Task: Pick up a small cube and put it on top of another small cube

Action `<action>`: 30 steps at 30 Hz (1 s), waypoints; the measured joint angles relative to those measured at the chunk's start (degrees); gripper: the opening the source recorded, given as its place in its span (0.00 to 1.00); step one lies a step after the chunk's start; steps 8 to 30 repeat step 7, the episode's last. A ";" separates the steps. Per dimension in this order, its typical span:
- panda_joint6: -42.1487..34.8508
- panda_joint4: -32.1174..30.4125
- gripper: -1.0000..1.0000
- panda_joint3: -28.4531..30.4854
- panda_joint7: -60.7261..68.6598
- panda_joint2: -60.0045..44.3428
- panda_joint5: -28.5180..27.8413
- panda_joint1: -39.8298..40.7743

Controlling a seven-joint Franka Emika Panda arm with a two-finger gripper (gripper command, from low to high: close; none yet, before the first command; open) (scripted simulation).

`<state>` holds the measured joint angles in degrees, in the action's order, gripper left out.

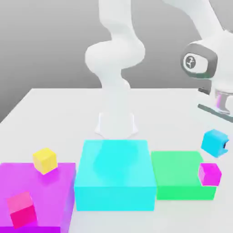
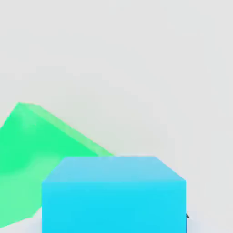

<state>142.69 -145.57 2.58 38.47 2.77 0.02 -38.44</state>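
The small cube (image 1: 214, 142), bright cyan-blue and glossy, is at the exterior view's right, just beyond the green block (image 1: 181, 175). My gripper (image 1: 215, 144) reaches down onto it from the white hand above and is shut on it. A dark finger pad (image 1: 226, 146) touches its side. In the hand view the small cube (image 2: 113, 195) sits very close between the fingers, with a dark fingertip (image 2: 187, 216) against its edge and the green block (image 2: 36, 154) behind. Whether the cube touches the table I cannot tell. A tiny magenta cube (image 1: 210, 174) sits at the green block's right edge.
A big cyan block (image 1: 113, 179) stands in the middle, in front of the arm's base. A large magenta block (image 1: 63, 182) at the exterior view's left carries a yellow cube (image 1: 45, 160) and a pink cube (image 1: 21, 209). The white table (image 1: 54, 118) stretches behind the blocks.
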 joint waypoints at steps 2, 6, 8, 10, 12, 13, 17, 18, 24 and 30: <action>3.20 -0.15 0.00 -0.06 0.24 -3.07 0.36 0.20; 6.76 -0.60 1.00 -0.07 0.30 -6.17 0.42 0.24; 6.76 -0.60 1.00 -0.07 0.30 -6.17 0.42 0.24; 6.76 -0.60 1.00 -0.07 0.30 -6.17 0.42 0.24; 6.76 -0.60 1.00 -0.07 0.30 -6.17 0.42 0.24; 6.76 -0.60 1.00 -0.07 0.30 -6.17 0.42 0.24; 6.76 -0.60 1.00 -0.07 0.30 -6.17 0.42 0.24; 6.76 -0.60 1.00 -0.07 0.30 -6.17 0.42 0.24; 6.76 -0.60 1.00 -0.07 0.30 -6.17 0.42 0.24; 6.76 -0.60 1.00 -0.07 0.30 -6.17 0.42 0.24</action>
